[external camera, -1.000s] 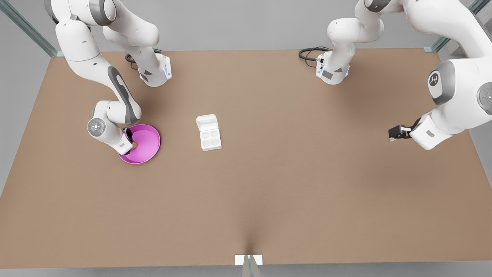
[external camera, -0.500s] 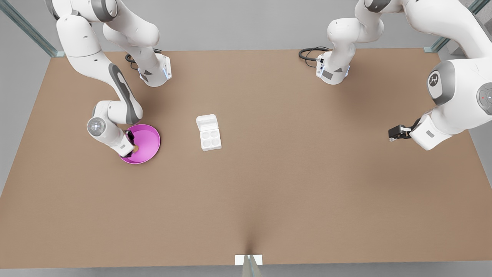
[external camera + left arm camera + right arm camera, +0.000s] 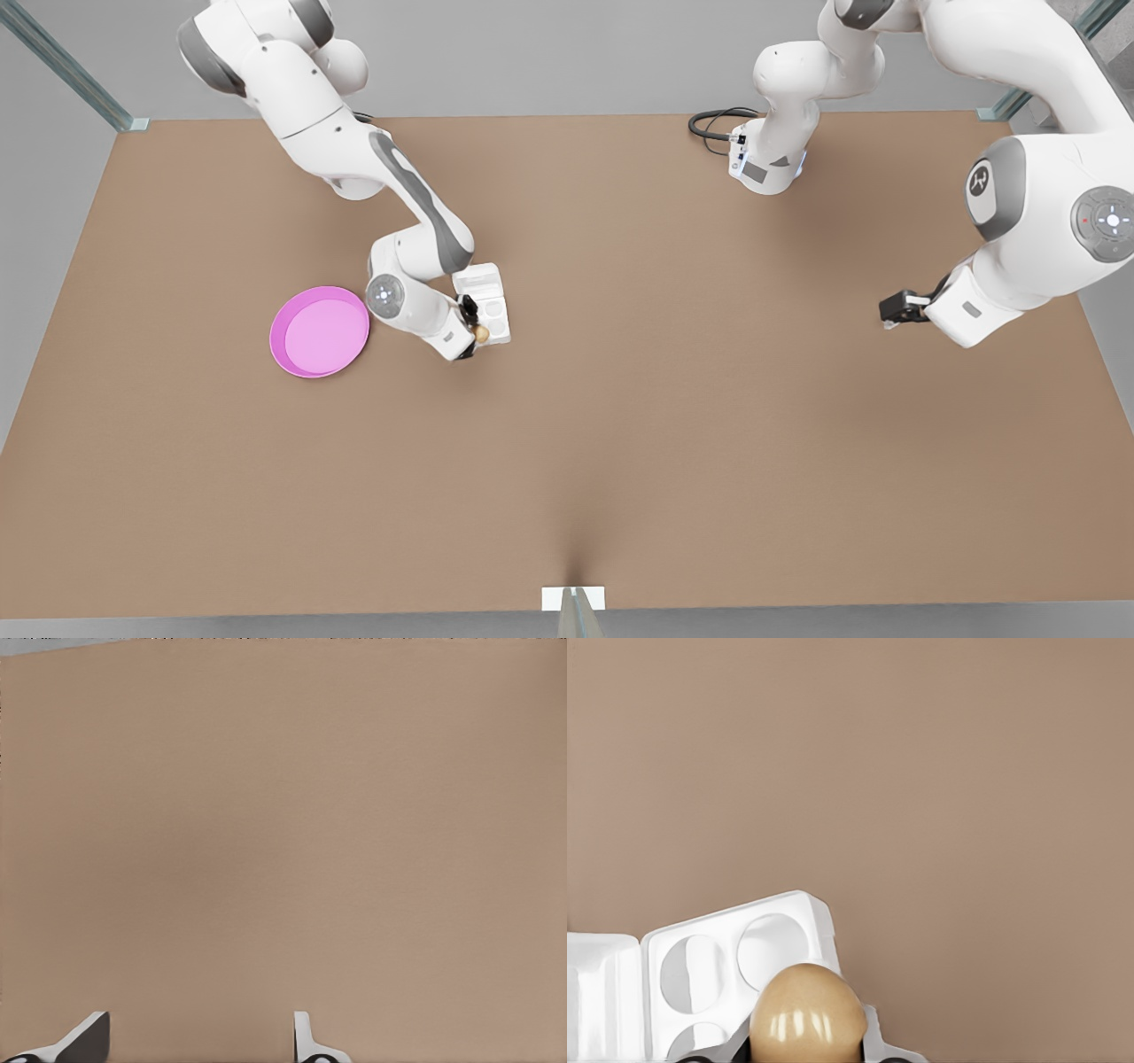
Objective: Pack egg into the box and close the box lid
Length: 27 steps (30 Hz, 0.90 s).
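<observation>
One bare brown table (image 3: 673,425), grey surround.

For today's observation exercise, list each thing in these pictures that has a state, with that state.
egg: held above the carton tray
egg carton: open, visible cups empty
carton lid: folded back flat
pink plate: empty
right end effector: shut on the egg
left end effector: open, waiting

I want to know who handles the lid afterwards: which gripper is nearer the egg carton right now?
The right gripper: it holds the egg over the box, at the tray's edge. The left gripper waits open far off toward the front view's right.
</observation>
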Each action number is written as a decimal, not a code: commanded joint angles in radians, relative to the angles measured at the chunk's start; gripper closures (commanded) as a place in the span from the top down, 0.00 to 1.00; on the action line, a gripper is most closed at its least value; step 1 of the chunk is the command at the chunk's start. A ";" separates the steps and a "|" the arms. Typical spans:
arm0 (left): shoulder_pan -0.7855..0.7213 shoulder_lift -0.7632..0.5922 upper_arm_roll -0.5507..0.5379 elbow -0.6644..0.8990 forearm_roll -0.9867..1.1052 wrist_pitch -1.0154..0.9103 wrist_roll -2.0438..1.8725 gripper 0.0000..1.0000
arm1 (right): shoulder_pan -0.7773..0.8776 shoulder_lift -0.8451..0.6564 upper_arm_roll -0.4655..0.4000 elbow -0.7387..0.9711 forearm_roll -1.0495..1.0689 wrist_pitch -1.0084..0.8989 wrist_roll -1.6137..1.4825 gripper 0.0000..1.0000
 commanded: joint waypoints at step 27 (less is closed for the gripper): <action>-0.388 -0.117 -0.018 -0.386 -0.077 0.104 -0.193 0.21 | -0.188 -0.173 -0.356 0.453 -0.400 -0.559 1.284 1.00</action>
